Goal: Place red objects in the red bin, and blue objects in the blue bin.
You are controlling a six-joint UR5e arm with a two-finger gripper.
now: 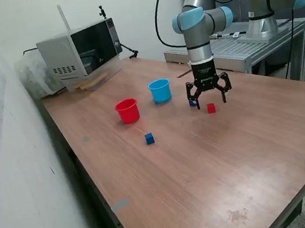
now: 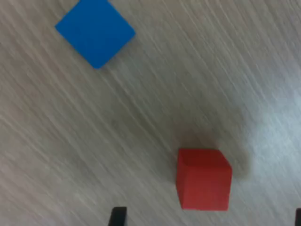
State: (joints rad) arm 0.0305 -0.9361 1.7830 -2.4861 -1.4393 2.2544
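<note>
- Your gripper (image 1: 210, 97) hangs just above the wooden table (image 1: 246, 152), fingers spread wide, with nothing held between them.
- A red cube (image 1: 211, 108) rests on the table directly under the gripper, roughly between the two fingers. In the wrist view you see this same red cube (image 2: 203, 179) lying free on the wood grain, with one dark fingertip (image 2: 118, 216) off to one side and not touching it.
- A dark blue cube (image 1: 193, 103) sits just beside the red cube, partly hidden behind the gripper finger on the exterior view's left. The wrist view shows it (image 2: 95, 30) apart from the red cube and turned at a different angle.
- A second blue cube (image 1: 149, 139) lies alone on the table, well apart from the gripper, toward the camera from the red cup.
- The red cup (image 1: 127, 110) stands upright, well off to the exterior view's left of the gripper. You cannot tell from this angle what it holds.
- The light blue cup (image 1: 160, 90) stands upright near the gripper, between it and the red cup, a little farther back. Its contents are likewise not visible.
- Only one red cube is on view.
- A microwave (image 1: 81, 53) sits at the far edge of the table, behind both cups.
</note>
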